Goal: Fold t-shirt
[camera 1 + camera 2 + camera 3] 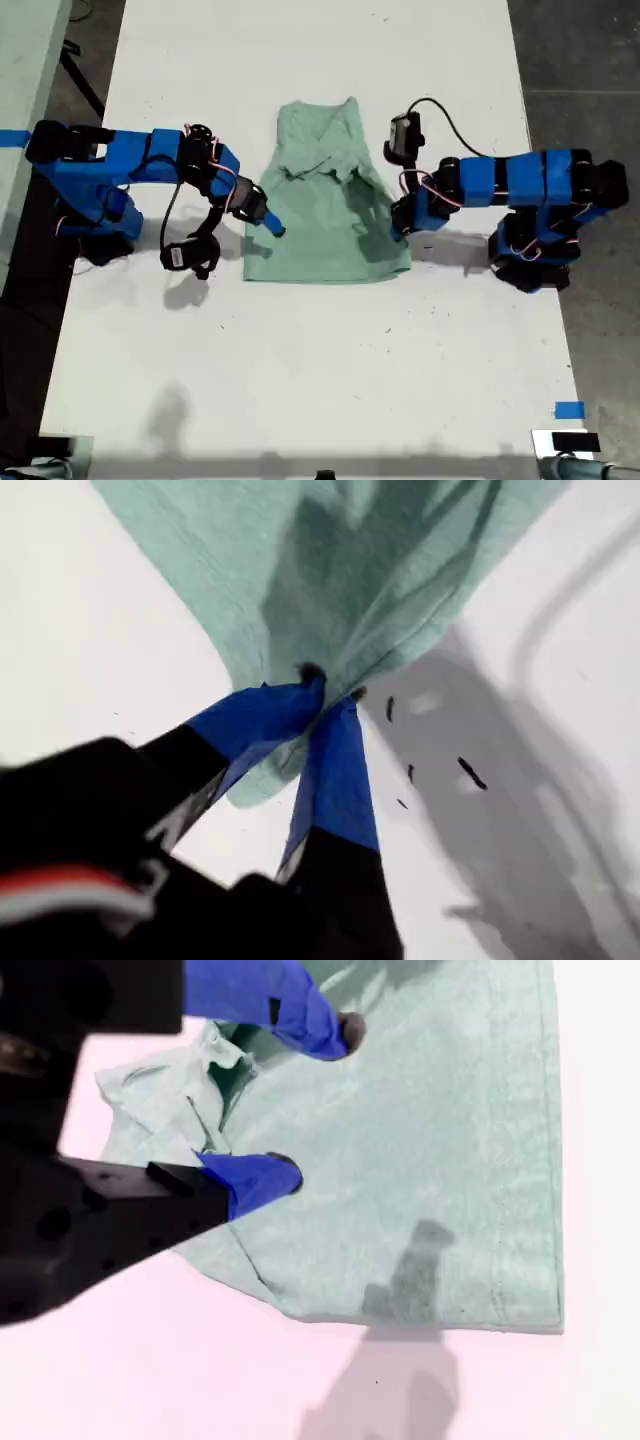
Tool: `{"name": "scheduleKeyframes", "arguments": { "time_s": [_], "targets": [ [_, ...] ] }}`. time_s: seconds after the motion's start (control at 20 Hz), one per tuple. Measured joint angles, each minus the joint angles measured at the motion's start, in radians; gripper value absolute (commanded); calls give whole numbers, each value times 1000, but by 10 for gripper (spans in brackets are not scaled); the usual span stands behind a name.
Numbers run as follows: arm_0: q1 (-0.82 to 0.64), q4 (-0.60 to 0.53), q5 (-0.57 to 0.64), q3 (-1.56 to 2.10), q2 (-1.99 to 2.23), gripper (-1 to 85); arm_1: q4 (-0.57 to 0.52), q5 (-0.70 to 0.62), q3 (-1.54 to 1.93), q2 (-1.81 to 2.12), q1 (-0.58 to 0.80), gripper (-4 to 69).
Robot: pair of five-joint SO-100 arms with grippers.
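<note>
A single pale mint-green t-shirt (pixel 325 200) lies near the middle of a white table (pixel 320 340), partly folded: its upper part is bunched and creased, with cloth turned in toward the collar, while the lower part lies flat to a straight hem. It bears no print.

Two blue arms reach in toward it, one from each side of the exterior view. My first gripper (pixel 322 695) has its blue-taped fingertips pressed together on a pinch of the shirt's edge, the cloth gathering into folds at the tips; in the exterior view this appears to be the arm on the right (pixel 404 218), low at the shirt's right edge, though the jaws themselves are hard to make out there.

My second gripper (pixel 318 1103) stands with its two blue fingertips spread apart, holding nothing, above the crumpled side of the shirt. In the exterior view it sits at the shirt's left edge (pixel 268 222), at the end of an arm stretched level from the left, its wrist bent down and a black camera hanging beneath.

One scrap of blue tape (pixel 568 410) marks the table at the exterior view's lower right.
</note>
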Motion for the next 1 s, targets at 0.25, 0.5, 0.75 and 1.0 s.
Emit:
{"name": "scheduleKeyframes", "arguments": {
  "time_s": [0.25, 0.5, 0.75, 1.0],
  "targets": [
    [-8, -5, 0, 51, 72, 221, -9, 21, -425, -364, -63, -9],
    [-29, -5, 0, 81, 109, 216, -124, 89, -664, -699, -86, 307],
    [-32, -5, -11, 109, 137, 221, 103, 28, -925, -687, -66, 248],
    [-32, -2, -61, 201, 204, 226, 244, -57, -942, -534, 41, 230]
  ]
}}
